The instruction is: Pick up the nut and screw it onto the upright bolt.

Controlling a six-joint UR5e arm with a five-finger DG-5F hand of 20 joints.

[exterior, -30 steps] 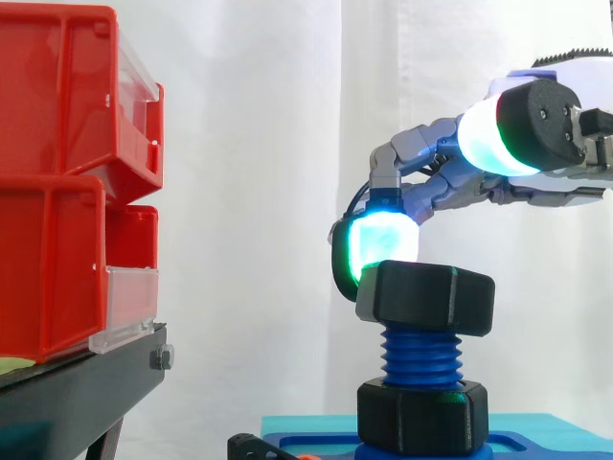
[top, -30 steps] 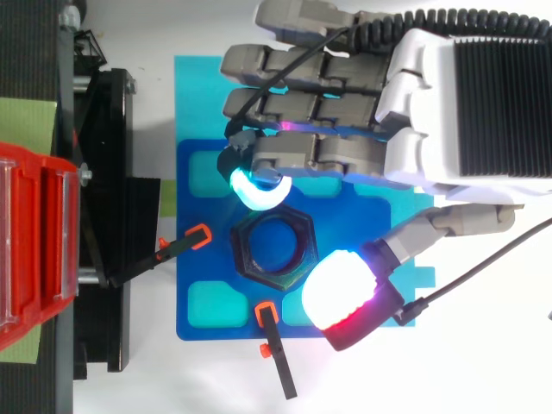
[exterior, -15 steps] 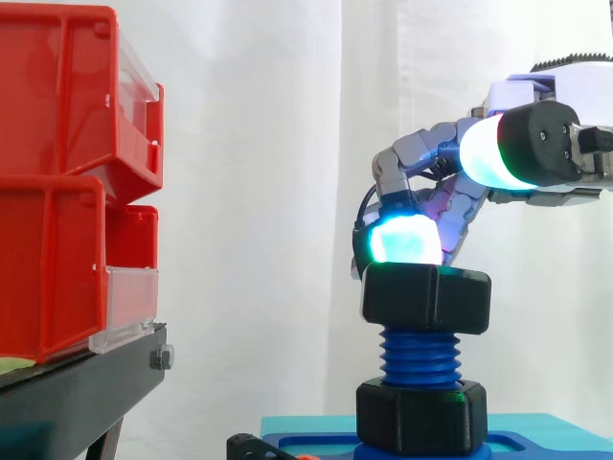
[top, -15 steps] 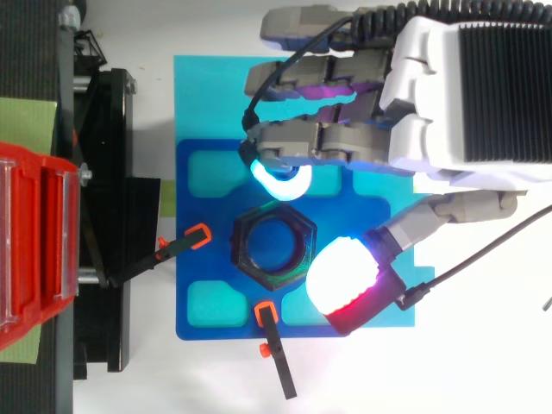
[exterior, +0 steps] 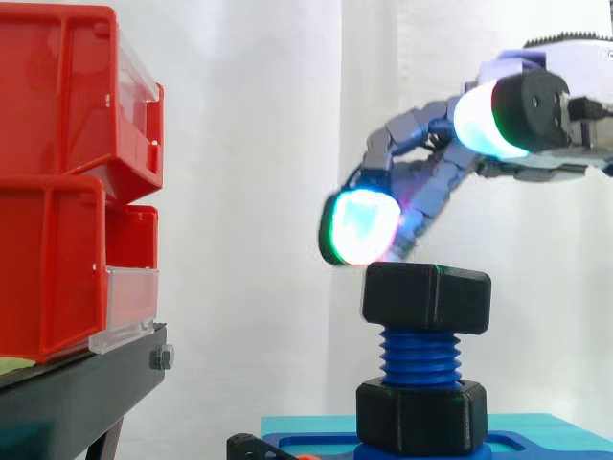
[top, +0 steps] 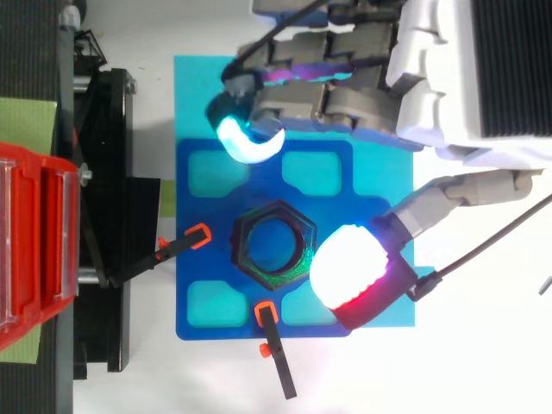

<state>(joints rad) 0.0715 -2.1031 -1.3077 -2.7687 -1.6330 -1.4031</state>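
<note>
The hand [exterior: 436, 177] is lifting off the black hexagonal plastic nut [exterior: 426, 297]. Half a second ago its cyan-glowing fingertip [exterior: 359, 225] was resting on the nut's top; now it is hovering just clear, with the fingers spreading wide and holding nothing. The nut is sitting below the hand on the top threads of the upright blue bolt [exterior: 420, 353], so this is likely a release between turns, with more twisting remaining. Beyond the fingertips, stacked red plastic bins [exterior: 67, 182] are standing well apart. Orange-tipped black clamps [top: 185, 244] are lying low on the blue base plate [top: 194, 216], probably obstructing nothing.
</note>
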